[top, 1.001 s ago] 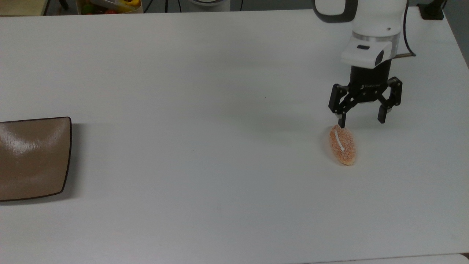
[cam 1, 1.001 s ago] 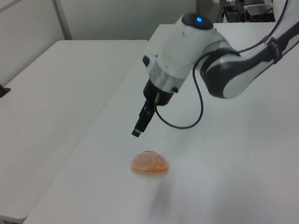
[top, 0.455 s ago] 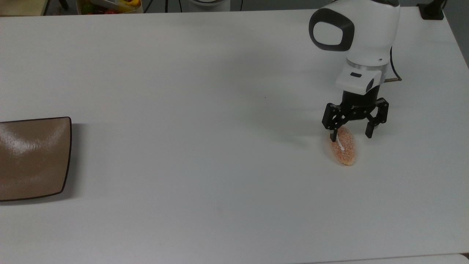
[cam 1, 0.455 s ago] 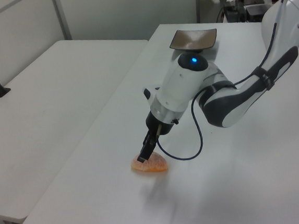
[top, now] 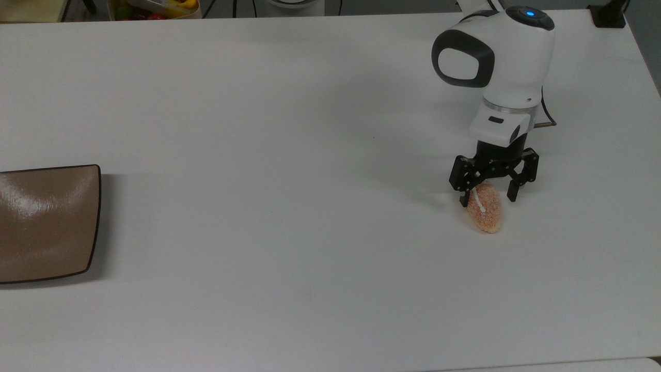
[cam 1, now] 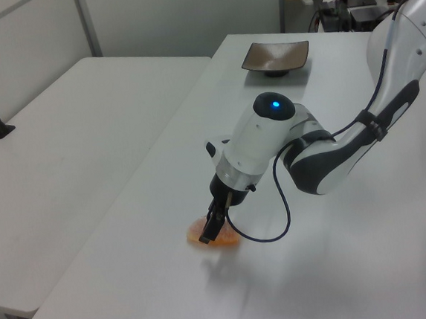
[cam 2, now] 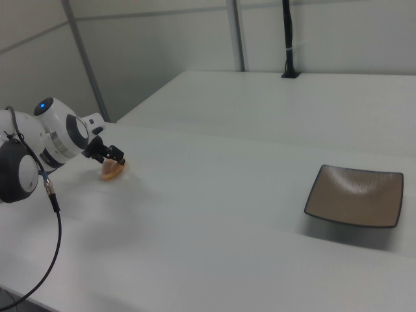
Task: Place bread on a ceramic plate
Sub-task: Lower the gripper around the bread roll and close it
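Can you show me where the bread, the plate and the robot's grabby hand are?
bread [top: 487,215], top view, on its speckled crust.
ceramic plate [top: 46,222], top view, on its glossy middle.
end effector [top: 489,196], top view, midway between its open fingertips.

The desk [top: 289,155] is white and smooth. Two things lie directly on it. The bread [top: 486,210] lies near the top view's right side. The ceramic plate [top: 46,222] sits at the top view's left edge, well apart from the bread.
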`<state>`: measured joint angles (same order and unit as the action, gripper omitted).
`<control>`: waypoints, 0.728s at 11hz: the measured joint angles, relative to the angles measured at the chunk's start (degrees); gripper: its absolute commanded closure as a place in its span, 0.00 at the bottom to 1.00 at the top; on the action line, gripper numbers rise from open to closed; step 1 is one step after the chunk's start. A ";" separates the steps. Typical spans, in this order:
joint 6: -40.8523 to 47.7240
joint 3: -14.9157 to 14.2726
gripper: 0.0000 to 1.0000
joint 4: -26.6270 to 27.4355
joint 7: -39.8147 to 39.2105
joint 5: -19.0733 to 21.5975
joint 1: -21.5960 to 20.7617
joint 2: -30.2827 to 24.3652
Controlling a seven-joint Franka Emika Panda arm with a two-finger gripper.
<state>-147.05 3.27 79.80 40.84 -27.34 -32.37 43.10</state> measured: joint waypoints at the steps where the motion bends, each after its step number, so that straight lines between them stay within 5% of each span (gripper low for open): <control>1: 0.00 0.00 0.08 -0.01 0.00 -0.03 0.00 0.44; 6: 0.00 -0.02 0.65 -0.01 0.01 -0.06 0.02 1.00; 8: 0.00 -0.02 0.76 -0.05 0.01 -0.06 0.02 0.99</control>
<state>-147.05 3.25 79.75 40.86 -27.39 -32.35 44.09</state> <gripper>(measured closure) 0.515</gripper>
